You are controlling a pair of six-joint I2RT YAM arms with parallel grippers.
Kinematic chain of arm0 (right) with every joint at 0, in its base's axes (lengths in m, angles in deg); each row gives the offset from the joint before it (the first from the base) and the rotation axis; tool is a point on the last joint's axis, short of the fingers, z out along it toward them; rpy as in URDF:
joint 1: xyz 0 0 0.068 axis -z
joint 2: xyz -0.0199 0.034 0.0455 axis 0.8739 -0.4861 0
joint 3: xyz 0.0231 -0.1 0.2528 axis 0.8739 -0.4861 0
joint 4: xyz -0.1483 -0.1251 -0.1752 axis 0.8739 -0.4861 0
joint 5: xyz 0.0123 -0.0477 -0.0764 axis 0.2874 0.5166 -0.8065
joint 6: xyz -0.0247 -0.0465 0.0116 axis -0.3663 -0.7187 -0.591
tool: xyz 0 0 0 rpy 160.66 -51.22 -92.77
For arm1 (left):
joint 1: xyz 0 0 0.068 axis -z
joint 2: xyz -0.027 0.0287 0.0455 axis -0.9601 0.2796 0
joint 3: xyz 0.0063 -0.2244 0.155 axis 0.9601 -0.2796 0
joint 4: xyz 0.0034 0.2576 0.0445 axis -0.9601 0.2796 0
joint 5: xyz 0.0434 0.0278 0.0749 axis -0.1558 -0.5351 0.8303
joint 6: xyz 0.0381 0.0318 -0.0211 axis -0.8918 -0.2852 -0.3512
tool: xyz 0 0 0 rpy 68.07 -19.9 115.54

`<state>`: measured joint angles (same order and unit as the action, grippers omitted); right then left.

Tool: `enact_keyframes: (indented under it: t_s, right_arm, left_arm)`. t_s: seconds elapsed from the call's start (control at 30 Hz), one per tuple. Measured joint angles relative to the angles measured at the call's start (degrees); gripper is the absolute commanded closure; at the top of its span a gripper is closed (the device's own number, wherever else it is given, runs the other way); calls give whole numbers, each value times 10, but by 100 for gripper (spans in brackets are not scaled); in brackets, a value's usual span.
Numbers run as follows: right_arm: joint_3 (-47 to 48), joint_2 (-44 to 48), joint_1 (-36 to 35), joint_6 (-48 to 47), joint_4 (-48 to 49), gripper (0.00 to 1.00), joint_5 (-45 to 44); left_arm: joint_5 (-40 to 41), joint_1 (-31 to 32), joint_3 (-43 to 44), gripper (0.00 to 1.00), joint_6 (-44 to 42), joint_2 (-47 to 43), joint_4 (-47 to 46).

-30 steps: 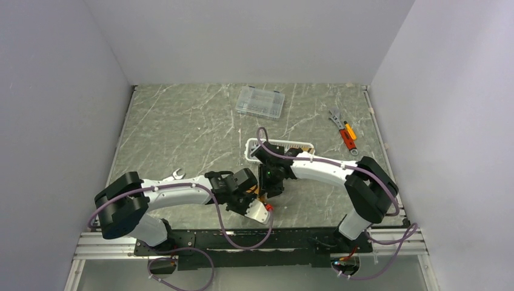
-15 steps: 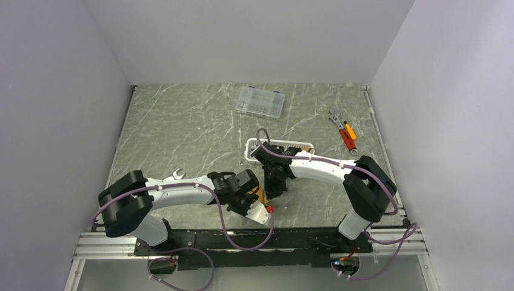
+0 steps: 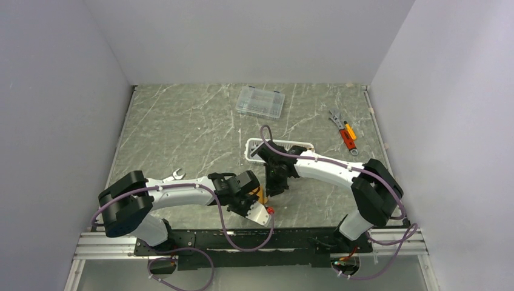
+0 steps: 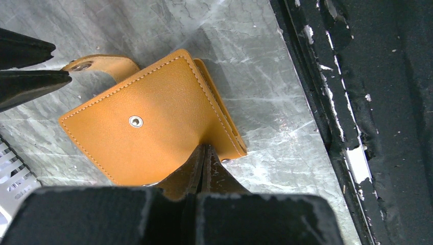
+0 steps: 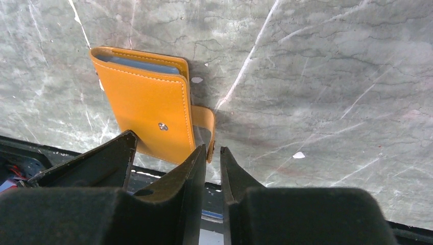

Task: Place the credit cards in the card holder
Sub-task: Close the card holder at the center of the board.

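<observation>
Pale grey walls (image 3: 66, 91) enclose a grey-green marbled table (image 3: 182, 133), with a clear plastic compartment box (image 3: 260, 102) at 12 o'clock, orange-handled tools (image 3: 344, 133) at 2 o'clock and a white slotted basket (image 3: 253, 147) mid-table, partly hidden by the right arm (image 3: 327, 170). At 6 o'clock sits the folded orange leather card holder (image 4: 148, 122), strap (image 5: 204, 120) unsnapped; the left hand (image 4: 204, 149) pinches its edge, and the right hand (image 5: 209, 150), fingers a slit apart, holds nothing beside the strap.

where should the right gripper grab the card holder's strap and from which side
Probably the free end of the strap: it juts past the card holder and seems to arch off the table. Come from that open side, away from the left gripper.
</observation>
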<state>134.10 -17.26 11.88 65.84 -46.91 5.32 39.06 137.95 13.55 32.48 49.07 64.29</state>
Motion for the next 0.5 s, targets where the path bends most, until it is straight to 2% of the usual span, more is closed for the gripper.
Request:
enact_keyframes:
  t_s: [0.2,0.43,0.5]
  right_arm:
    - [0,2,2,0,0,89,6]
    - [0,3,3,2,0,96,14]
    - [-1,3,3,2,0,96,14]
  left_arm:
    - [1,0,0,100,0,0,0]
    - [1,0,0,100,0,0,0]
    - [2,0,0,100,0,0,0]
